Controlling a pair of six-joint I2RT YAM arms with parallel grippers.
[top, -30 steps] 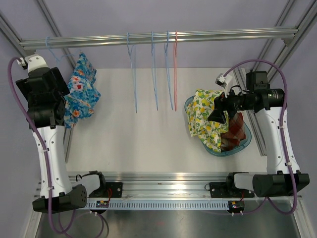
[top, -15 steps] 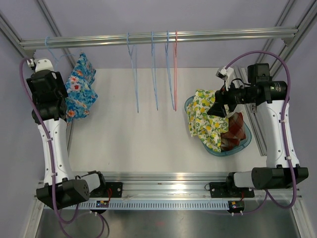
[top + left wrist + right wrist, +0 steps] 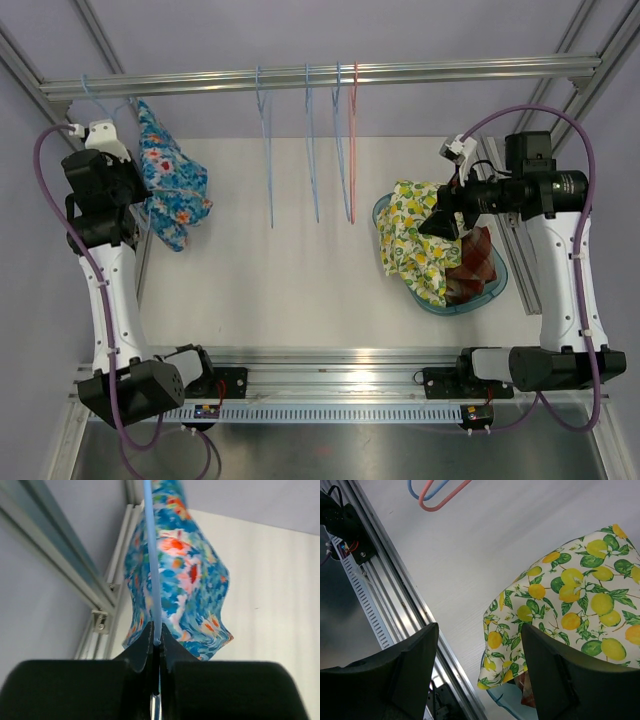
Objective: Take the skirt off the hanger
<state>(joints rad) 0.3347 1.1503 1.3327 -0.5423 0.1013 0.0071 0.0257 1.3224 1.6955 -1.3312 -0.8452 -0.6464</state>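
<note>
Nearest, at right: right gripper [image 3: 479,630] spread wide with nothing between the fingers, hovering over the yellow lemon-print cloth [image 3: 570,580] heaped in the round teal plastic basket [image 3: 492,288]. Likely parked there to stay out of the way, ready to receive.

Farther back, at left: left gripper [image 3: 159,644] pinched tight on the thin light-blue wire hanger [image 3: 152,555], wire trapped between the fingertips. Probably gripped so as to steady or tilt the hanger and let the cloth slide off.

Beyond those fingers, draped on that wire: blue floral fabric skirt [image 3: 186,585], not yet off the hanger, dangling above the far-left corner of the white table [image 3: 300,280].

Farthest: silver metal rail [image 3: 450,68] carrying the hook, plus four bare wire hangers [image 3: 310,150] mid-rail, three blue and one pink.

Against half a second ago: left wrist turned and edged right, skirt swung right and hanging a little longer, hook apparently nudged left along the rail. Right arm barely changed.
</note>
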